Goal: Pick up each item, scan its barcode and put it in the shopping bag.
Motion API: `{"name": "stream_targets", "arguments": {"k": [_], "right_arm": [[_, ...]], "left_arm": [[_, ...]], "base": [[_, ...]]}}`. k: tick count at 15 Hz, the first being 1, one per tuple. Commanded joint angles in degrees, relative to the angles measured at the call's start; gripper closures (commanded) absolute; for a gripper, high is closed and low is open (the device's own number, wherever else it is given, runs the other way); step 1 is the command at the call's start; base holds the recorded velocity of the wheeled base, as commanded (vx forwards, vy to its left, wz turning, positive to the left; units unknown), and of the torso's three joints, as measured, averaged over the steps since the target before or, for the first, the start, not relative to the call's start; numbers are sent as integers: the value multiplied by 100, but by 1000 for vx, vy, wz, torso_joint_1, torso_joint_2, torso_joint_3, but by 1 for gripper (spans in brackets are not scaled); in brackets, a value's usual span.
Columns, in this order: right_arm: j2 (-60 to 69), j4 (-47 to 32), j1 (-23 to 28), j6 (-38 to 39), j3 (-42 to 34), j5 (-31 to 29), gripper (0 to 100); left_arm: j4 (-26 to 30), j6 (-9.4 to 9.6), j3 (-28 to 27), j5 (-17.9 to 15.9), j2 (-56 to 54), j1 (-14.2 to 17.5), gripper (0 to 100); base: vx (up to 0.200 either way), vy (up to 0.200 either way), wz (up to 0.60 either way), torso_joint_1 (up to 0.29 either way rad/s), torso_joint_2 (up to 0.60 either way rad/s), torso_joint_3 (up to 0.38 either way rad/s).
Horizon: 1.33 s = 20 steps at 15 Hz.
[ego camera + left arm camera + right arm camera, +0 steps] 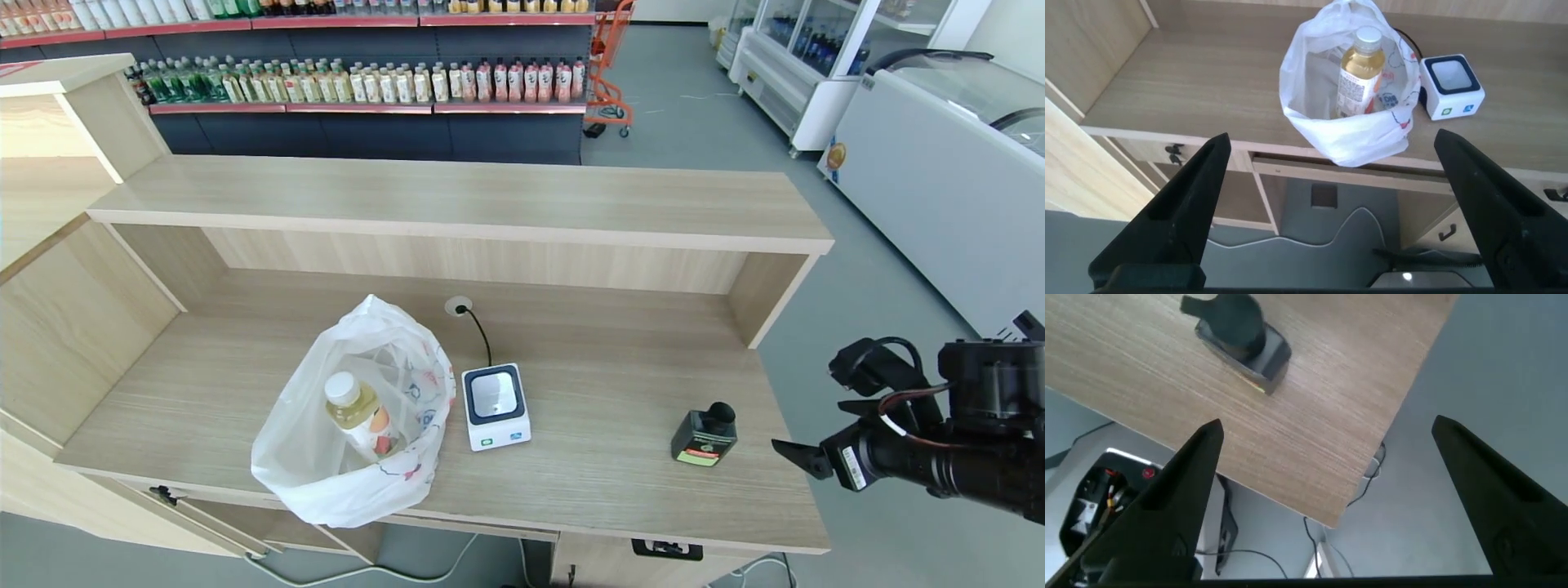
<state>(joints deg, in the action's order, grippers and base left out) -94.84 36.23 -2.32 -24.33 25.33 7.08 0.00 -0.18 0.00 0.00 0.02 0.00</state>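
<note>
The dark bottle (704, 437) (1237, 335) stands on the right part of the counter (596, 359), apart from the right gripper (824, 433) (1327, 429), whose jaws are spread wide and empty just past the counter's right edge. The left gripper (1333, 140) is likewise released with nothing between its jaws, out beyond the near edge in front of the shopping bag (326, 465) (1315, 122). That white bag sits near left with a capped drink bottle (355, 408) (1355, 69) inside, and the scanner (495, 406) (1451, 86) is just to its right.
</note>
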Motion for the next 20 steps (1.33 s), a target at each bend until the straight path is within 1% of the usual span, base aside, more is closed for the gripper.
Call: {"name": "stream_targets", "arguments": {"k": [1,4,6,8,10,12,15,18,20], "right_arm": [[-34,-213,-146,-80,77,-5,0],[-175,-424,-269,-300,77,-32,0],[-474,-362,-243,-819,209,-49,0],[-623,-362,-261,-889,244,-102,0],[-940,-301,-261,-1135,271,-155,0],[-1221,16,-287,-1346,262,-119,0],[-1731,631,-507,-1337,341,-119,0],[-2135,895,-770,-1328,525,-40,0],[-2407,1158,-841,-1337,640,-5,0]], "left_arm": [[0,-8,0,0,-2,0,0],[0,1,0,0,-2,0,0],[0,1,0,0,-2,0,0],[0,1,0,0,-2,0,0],[0,1,0,0,-2,0,0],[0,1,-9,0,-2,0,0],[0,1,0,0,-2,0,0],[0,1,0,0,-2,0,0],[0,1,0,0,-2,0,0]], "base": [[0,0,0,0,0,0],[0,0,0,0,0,0],[0,0,0,0,0,0],[0,0,0,0,0,0],[0,0,0,0,0,0],[0,0,0,0,0,0],[0,0,0,0,0,0],[0,0,0,0,0,0],[0,0,0,0,0,0]]}}
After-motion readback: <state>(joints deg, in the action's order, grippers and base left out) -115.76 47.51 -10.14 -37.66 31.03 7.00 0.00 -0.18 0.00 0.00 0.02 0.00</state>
